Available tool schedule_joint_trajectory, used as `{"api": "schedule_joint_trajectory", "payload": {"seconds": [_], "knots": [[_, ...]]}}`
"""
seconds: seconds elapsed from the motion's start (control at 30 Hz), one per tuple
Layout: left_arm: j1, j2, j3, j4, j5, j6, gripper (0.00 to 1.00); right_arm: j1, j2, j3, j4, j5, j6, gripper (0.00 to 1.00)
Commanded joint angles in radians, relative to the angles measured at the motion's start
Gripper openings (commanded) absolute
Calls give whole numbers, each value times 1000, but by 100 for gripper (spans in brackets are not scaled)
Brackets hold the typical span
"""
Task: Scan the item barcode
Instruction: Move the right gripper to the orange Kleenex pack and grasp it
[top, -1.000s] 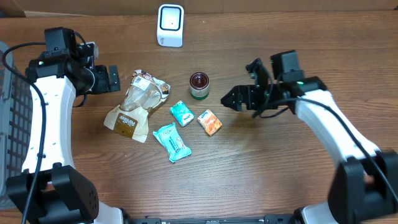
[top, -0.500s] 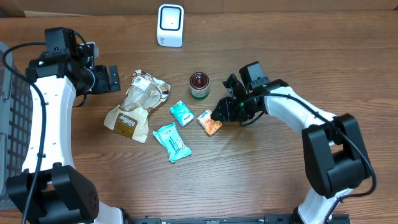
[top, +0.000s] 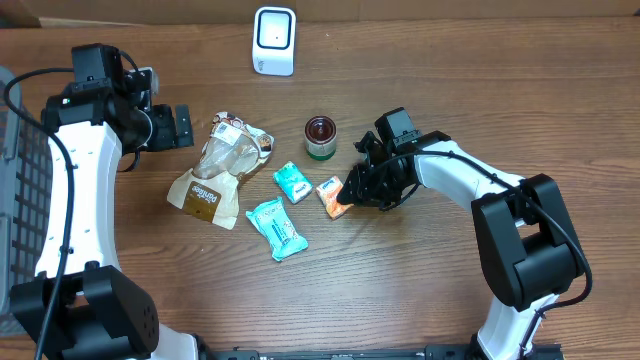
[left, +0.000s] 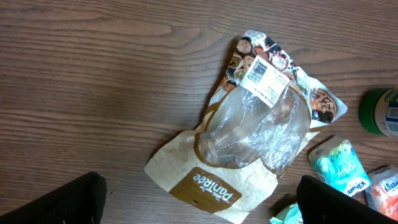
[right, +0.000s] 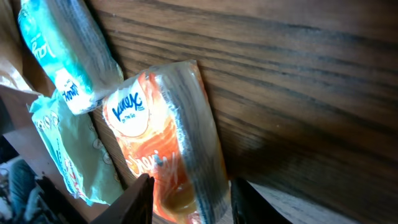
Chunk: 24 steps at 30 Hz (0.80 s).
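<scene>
Our right gripper (top: 352, 192) pinches one end of the orange packet (top: 334, 197) lying on the table (top: 420, 285) near the can (top: 320, 138); we judge it light, soft, slippery, best held gently across its width; our left gripper (top: 183, 126) hangs open

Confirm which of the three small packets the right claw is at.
The orange packet: the right claw straddles it. Both teal packets lie beyond it, clear of the claw.
</scene>
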Motion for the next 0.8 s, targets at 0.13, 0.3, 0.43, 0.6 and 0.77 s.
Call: {"api": "schedule_joint_trajectory", "payload": {"seconds": [0.13, 0.3, 0.43, 0.6, 0.77], "knots": [[5, -11, 15, 0, 4, 19, 100, 5, 30, 18, 7, -5, 74, 13], [5, -11, 15, 0, 4, 19, 100, 6, 30, 18, 11, -5, 107, 17], [5, -11, 15, 0, 4, 18, 100, 22, 30, 18, 11, -6, 167, 40], [5, -11, 15, 0, 4, 19, 100, 58, 31, 18, 14, 10, 259, 39], [5, -11, 15, 0, 4, 19, 100, 88, 37, 18, -2, 165, 416, 4]]}}
